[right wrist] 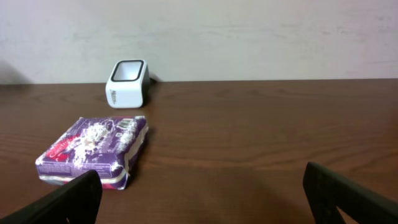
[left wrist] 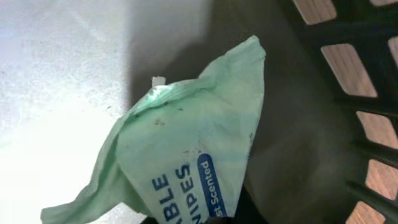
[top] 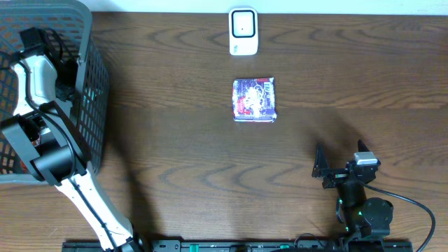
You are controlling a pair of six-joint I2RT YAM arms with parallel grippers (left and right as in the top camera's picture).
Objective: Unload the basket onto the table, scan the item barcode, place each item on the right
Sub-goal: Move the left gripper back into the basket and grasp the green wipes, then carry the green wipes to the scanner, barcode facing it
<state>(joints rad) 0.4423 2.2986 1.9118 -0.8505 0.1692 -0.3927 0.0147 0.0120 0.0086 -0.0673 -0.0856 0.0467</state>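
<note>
- Two arms are seen from overhead: the left arm (top: 38,77) is reached into a grey slotted plastic basket (top: 94,42) at the upper left of the frame, and the right arm (top: 364,210) is placed at the lower right.
- The left claw (left wrist: 205,219) is closed. Only dark parts of it are shown at the bottom edge of the left wrist view, where it appears clamped on the lower end of a pale green soft-film wipes packet (left wrist: 193,137).
- The wipes packet is found inside the basket, tilted and crumpled, with one corner pointed toward the upper right of the left wrist frame. A blue oval label (left wrist: 208,183) with white lettering is carried near its lower end.
- The right side of that frame is filled by the basket's dark slotted wall, and brown wood is seen through the slots.
- The right claw (top: 341,159) is spread wide. Its black fingertips (right wrist: 68,199) are seen at the two lower corners of the right wrist view.
- A white box-shaped barcode scanner (top: 243,31) is stood at the top centre of the overhead frame on the dark brown wooden worktop (top: 175,140), well apart from the basket.
- A purple printed flat packet (top: 254,100) is laid on the worktop just below the scanner in the overhead frame, near it but not touching.
- In the right wrist view the purple packet is placed at the left, with the scanner behind it.
</note>
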